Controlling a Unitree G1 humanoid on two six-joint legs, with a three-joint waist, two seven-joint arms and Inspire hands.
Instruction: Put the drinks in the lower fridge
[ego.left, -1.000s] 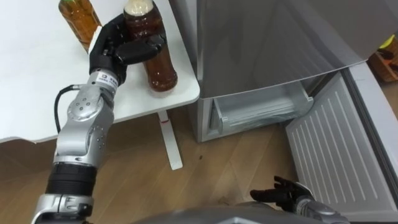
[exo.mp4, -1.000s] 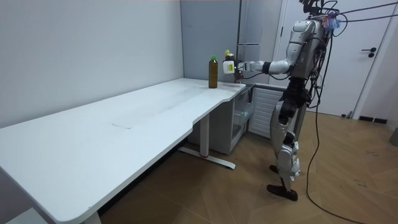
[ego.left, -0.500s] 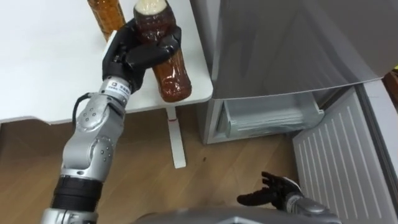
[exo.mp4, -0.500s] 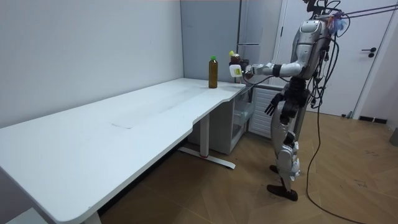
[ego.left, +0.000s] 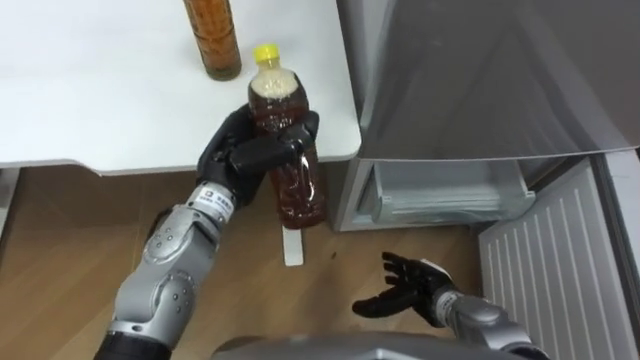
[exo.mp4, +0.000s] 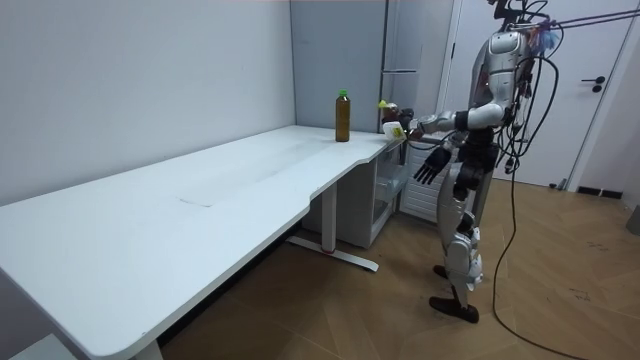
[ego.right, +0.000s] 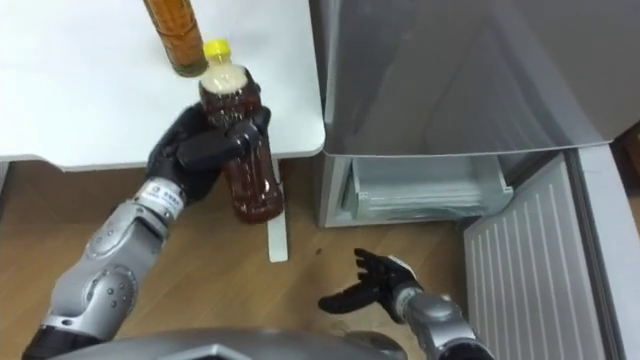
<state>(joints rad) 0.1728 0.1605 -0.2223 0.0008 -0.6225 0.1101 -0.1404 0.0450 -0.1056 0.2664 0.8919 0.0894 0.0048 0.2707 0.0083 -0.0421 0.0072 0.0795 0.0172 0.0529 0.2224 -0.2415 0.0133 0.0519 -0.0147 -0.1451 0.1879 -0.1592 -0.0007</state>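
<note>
Amber-brown drink fills the clear yellow-capped bottle (ego.left: 300, 190), which is upright in the air just off the corner of the white table (ego.left: 100, 100), near the open lower fridge (ego.left: 450, 190). The left hand (ego.left: 240, 155) has its fingers curled round the bottle's upper body. The right hand (ego.left: 405, 290) hangs low with its fingers spread. A second bottle (ego.left: 212, 35) stands on the table.

Bright, even indoor light, soft shadow beneath table (exo.mp4: 200, 190)

near bottle (ego.left: 298, 190): brown drink, yellow cap; table (ego.left: 100, 100) white; fridge (ego.left: 480, 70) grey, perhaps silver.
</note>
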